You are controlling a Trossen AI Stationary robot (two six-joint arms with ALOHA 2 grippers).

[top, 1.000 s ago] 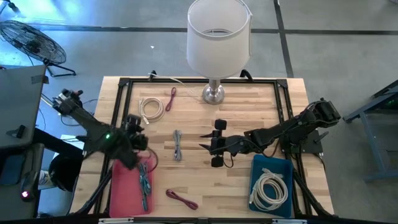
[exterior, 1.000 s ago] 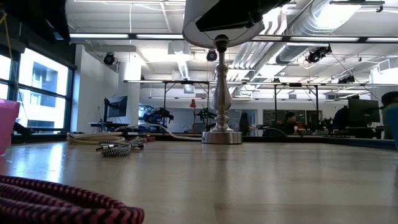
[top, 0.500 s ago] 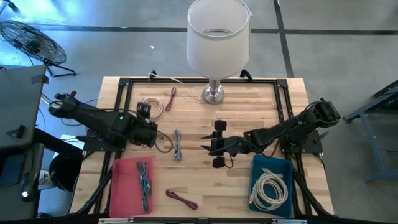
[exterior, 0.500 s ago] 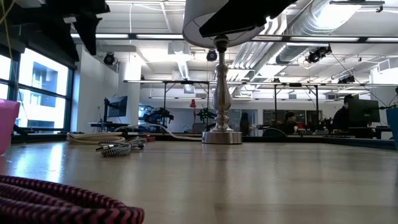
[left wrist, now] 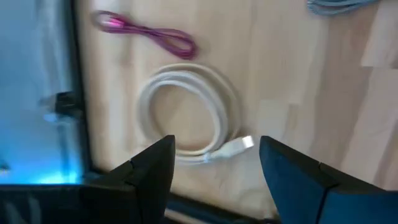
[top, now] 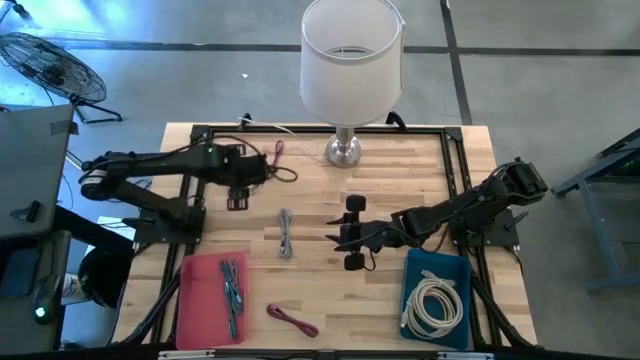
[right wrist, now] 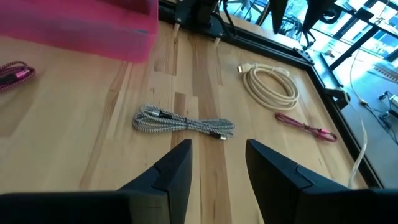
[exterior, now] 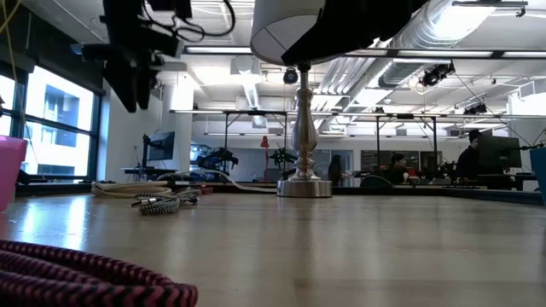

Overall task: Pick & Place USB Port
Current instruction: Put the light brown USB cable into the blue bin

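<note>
Poised above coiled white USB cable (left wrist: 189, 109), left gripper (left wrist: 214, 163) spread wide, empty.
Nearby: right gripper (right wrist: 217, 163), parted, over bare table beside grey braided cable (right wrist: 181, 122).

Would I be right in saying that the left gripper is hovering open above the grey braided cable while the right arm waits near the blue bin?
Not quite. The left gripper is open, but it hovers above the coiled white cable, as the left wrist view shows; the grey braided cable lies apart, mid-table. The right gripper does wait near the blue bin.
</note>
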